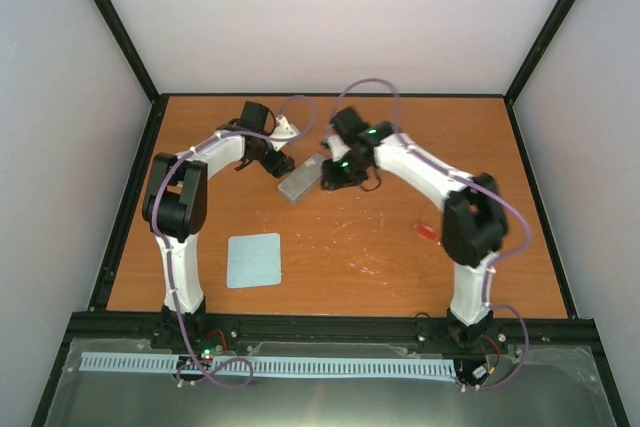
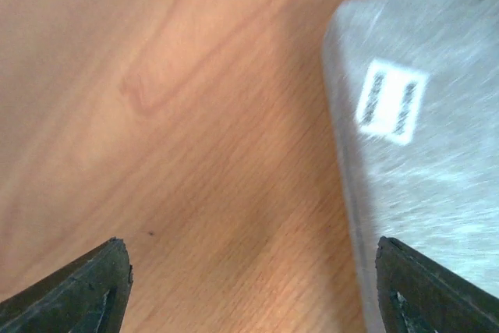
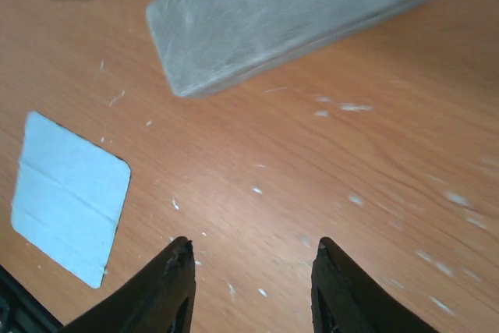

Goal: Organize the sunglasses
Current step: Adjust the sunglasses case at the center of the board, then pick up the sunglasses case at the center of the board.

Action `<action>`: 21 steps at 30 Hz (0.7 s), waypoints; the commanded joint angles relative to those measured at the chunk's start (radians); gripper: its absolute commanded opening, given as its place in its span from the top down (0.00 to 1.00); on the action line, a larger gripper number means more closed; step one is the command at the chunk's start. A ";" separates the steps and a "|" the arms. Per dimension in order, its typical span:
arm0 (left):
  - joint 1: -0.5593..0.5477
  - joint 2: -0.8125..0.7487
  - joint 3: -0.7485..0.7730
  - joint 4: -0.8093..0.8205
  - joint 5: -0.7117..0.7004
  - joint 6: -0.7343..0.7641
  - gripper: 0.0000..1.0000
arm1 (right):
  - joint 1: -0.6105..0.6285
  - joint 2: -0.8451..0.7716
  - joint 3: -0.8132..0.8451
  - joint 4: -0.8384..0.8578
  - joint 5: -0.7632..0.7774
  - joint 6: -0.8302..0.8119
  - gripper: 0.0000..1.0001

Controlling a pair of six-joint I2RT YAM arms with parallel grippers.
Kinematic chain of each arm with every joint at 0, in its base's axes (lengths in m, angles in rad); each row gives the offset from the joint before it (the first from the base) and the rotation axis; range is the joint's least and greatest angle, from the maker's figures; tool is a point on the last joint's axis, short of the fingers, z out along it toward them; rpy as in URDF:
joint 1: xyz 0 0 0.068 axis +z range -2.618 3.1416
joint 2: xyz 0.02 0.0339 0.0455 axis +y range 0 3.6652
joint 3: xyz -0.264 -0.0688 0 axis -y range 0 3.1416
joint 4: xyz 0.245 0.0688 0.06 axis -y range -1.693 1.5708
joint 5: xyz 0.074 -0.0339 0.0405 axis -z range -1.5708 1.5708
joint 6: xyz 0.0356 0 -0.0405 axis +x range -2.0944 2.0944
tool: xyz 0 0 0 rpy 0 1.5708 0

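Observation:
The sunglasses (image 1: 428, 232) show only as a small red-orange piece on the table at the right, partly hidden behind my right arm. The grey case (image 1: 303, 178) lies closed at the table's middle back. It also shows in the left wrist view (image 2: 421, 154) and the right wrist view (image 3: 288, 17). My left gripper (image 1: 278, 162) is open and empty just left of the case, with bare wood between its fingers (image 2: 253, 271). My right gripper (image 1: 330, 175) is open and empty just right of the case, over bare wood (image 3: 253, 251).
A pale blue square cloth (image 1: 254, 259) lies flat at the front left, also in the right wrist view (image 3: 70, 193). The orange wooden table (image 1: 360, 247) has black rails along its edges and white walls around it.

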 commanded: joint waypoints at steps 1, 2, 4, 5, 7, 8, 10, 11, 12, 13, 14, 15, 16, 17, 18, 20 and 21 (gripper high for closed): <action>-0.015 -0.110 0.110 -0.110 0.066 -0.041 0.16 | -0.135 -0.259 -0.150 0.080 0.075 0.041 0.57; -0.020 -0.116 0.130 -0.153 0.090 -0.061 0.17 | -0.167 -0.284 -0.183 0.094 0.084 0.038 0.57; -0.040 -0.116 0.169 -0.243 0.109 -0.100 0.19 | -0.227 -0.296 -0.220 0.104 0.082 0.021 0.57; -0.054 -0.108 0.183 -0.292 0.110 -0.112 0.20 | -0.252 -0.290 -0.222 0.105 0.070 0.011 0.56; -0.081 -0.088 0.202 -0.384 0.100 -0.112 0.21 | -0.292 -0.274 -0.222 0.112 0.042 0.005 0.52; -0.093 -0.077 0.208 -0.423 0.089 -0.110 0.21 | -0.305 -0.267 -0.220 0.123 0.026 0.004 0.50; -0.104 -0.061 0.209 -0.470 0.086 -0.109 0.21 | -0.321 -0.258 -0.216 0.142 0.000 0.006 0.49; -0.107 -0.058 0.210 -0.487 0.084 -0.108 0.21 | -0.325 -0.251 -0.209 0.150 -0.007 0.005 0.48; -0.110 -0.058 0.210 -0.492 0.076 -0.108 0.20 | -0.326 -0.245 -0.202 0.154 -0.011 0.003 0.48; -0.115 -0.055 0.211 -0.495 0.062 -0.106 0.20 | -0.327 -0.241 -0.196 0.154 -0.016 -0.001 0.48; -0.122 -0.048 0.215 -0.500 0.040 -0.107 0.20 | -0.328 -0.236 -0.192 0.157 -0.021 -0.002 0.48; -0.130 -0.039 0.220 -0.504 0.010 -0.110 0.20 | -0.328 -0.233 -0.190 0.161 -0.026 -0.002 0.48; -0.138 -0.028 0.230 -0.512 -0.016 -0.111 0.20 | -0.328 -0.232 -0.190 0.167 -0.031 -0.002 0.48; -0.143 -0.018 0.239 -0.519 -0.025 -0.112 0.20 | -0.329 -0.232 -0.193 0.174 -0.035 -0.001 0.47; -0.146 -0.012 0.245 -0.520 -0.026 -0.118 0.20 | -0.329 -0.234 -0.198 0.181 -0.037 0.001 0.46; -0.153 -0.003 0.250 -0.509 -0.054 -0.122 0.20 | -0.329 -0.241 -0.207 0.192 -0.037 0.005 0.46; -0.155 0.002 0.250 -0.498 -0.079 -0.122 0.19 | -0.330 -0.245 -0.212 0.197 -0.039 0.005 0.45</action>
